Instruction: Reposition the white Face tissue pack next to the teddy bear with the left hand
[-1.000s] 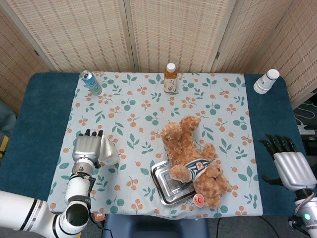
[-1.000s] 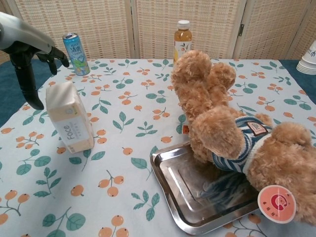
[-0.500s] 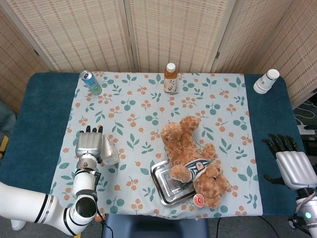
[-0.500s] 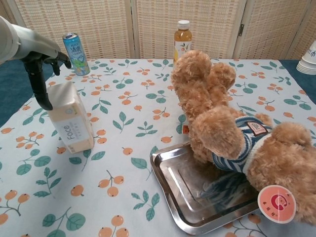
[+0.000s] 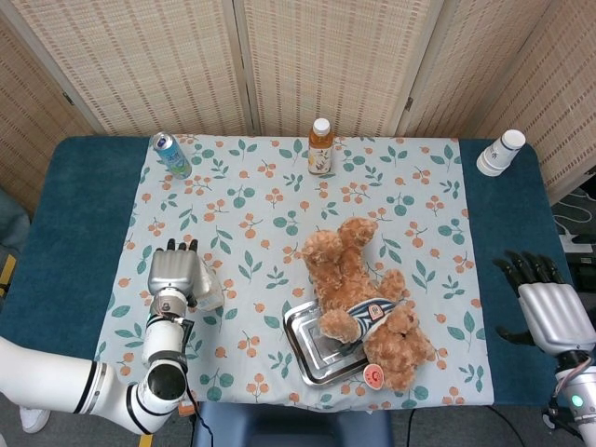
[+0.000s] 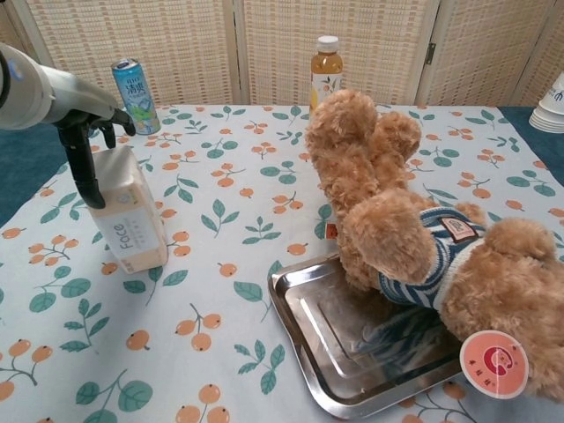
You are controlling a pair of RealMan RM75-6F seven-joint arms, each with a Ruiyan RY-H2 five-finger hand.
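Tissue pack (image 6: pixel 128 211) upright at table's left side, left hand (image 5: pixel 174 274) over it, teddy bear (image 5: pixel 365 298) well right, lying partly on tray (image 5: pixel 312 356), can (image 5: pixel 171 155) and bottle (image 5: pixel 320 146) behind

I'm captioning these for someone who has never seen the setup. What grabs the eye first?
The big brown teddy bear sprawled near the table's front edge, partly lying across a shiny metal tray. To its left, the left hand is at the upright white Face tissue pack on the leaf-patterned tablecloth.
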